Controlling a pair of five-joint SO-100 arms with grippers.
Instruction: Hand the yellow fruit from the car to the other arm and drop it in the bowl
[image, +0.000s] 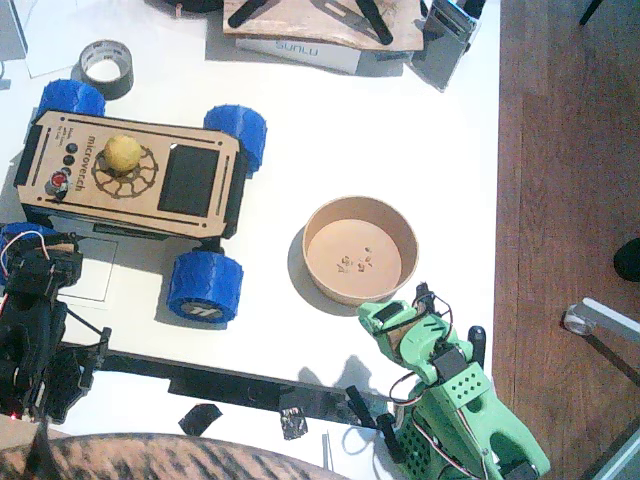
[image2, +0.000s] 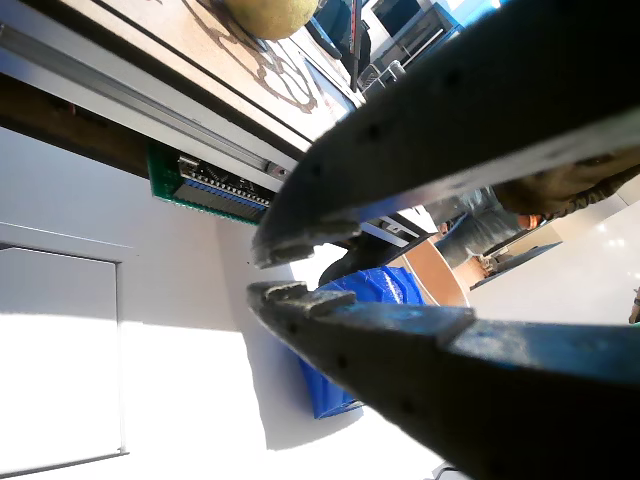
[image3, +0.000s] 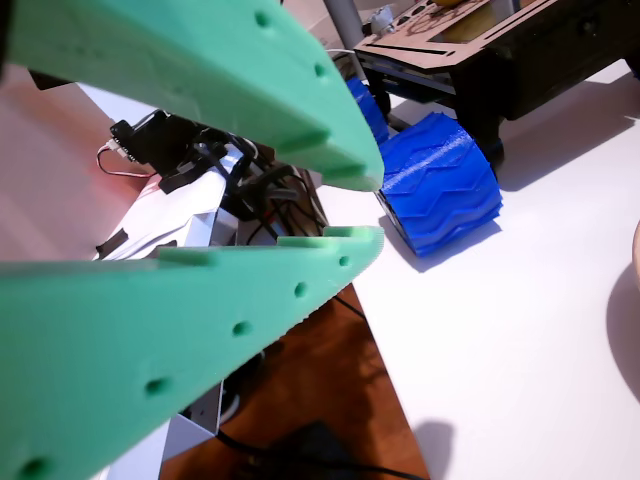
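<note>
The yellow fruit (image: 123, 152) sits on the plywood top of the car (image: 190, 180) at the upper left, and its underside shows in a wrist view (image2: 270, 14). The black left gripper (image: 45, 268) rests just below the car's near left corner, its jaws (image2: 262, 272) nearly touching with nothing between them. The tan bowl (image: 360, 250) stands mid-table with only specks on its bottom. Just below the bowl, the green right gripper (image: 392, 318) is slightly open and empty; in a wrist view (image3: 365, 208) it points toward a blue wheel (image3: 440, 185).
A grey tape roll (image: 105, 65) lies behind the car. A SUNLU box (image: 300, 45) and clutter line the far edge. A black strip (image: 250, 385) runs along the front. The table ends at the right over wood floor (image: 560, 150). Something striped (image: 150, 458) fills the bottom edge.
</note>
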